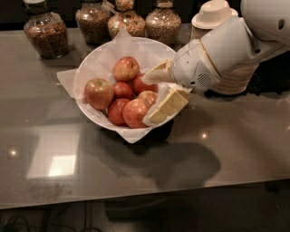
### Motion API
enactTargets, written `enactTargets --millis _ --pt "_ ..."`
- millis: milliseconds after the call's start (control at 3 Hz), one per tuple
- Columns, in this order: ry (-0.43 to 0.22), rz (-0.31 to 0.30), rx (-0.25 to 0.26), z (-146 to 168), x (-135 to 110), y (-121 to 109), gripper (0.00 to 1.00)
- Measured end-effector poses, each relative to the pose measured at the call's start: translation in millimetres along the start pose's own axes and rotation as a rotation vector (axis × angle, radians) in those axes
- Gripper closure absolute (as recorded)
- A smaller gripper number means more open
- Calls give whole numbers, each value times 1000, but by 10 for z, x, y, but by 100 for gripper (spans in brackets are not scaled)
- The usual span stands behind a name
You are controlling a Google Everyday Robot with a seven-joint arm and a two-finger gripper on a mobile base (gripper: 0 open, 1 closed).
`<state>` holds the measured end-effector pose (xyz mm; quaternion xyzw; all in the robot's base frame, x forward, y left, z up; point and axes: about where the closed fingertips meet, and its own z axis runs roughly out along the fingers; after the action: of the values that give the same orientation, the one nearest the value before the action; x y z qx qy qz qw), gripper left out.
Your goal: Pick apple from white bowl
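The white bowl (95, 63), lined with crumpled white paper, stands on the table and holds several apples. A large, mostly red apple (134, 113) lies at the front of the pile. A yellow-cheeked apple (98, 93) lies at the left, another big red one (126, 68) at the back, and a small dark red one (122, 89) in the middle. My gripper (147, 100) reaches into the bowl from the right and is open. Its lower finger (166, 106) lies against the front apple's right side. Its upper finger (156, 74) is above a red apple (142, 85). A paler apple (147, 96) sits between the fingers.
Several glass jars of grains (44, 31) stand along the back edge of the grey table (235, 145). A stack of beige disposable bowls (213, 13) stands at the back right, partly behind my arm (226, 50).
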<state>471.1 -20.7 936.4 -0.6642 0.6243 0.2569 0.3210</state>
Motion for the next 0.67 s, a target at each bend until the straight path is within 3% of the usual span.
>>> enactTargets --millis 667 --pt "-12 -1 -36 123 19 31 34"
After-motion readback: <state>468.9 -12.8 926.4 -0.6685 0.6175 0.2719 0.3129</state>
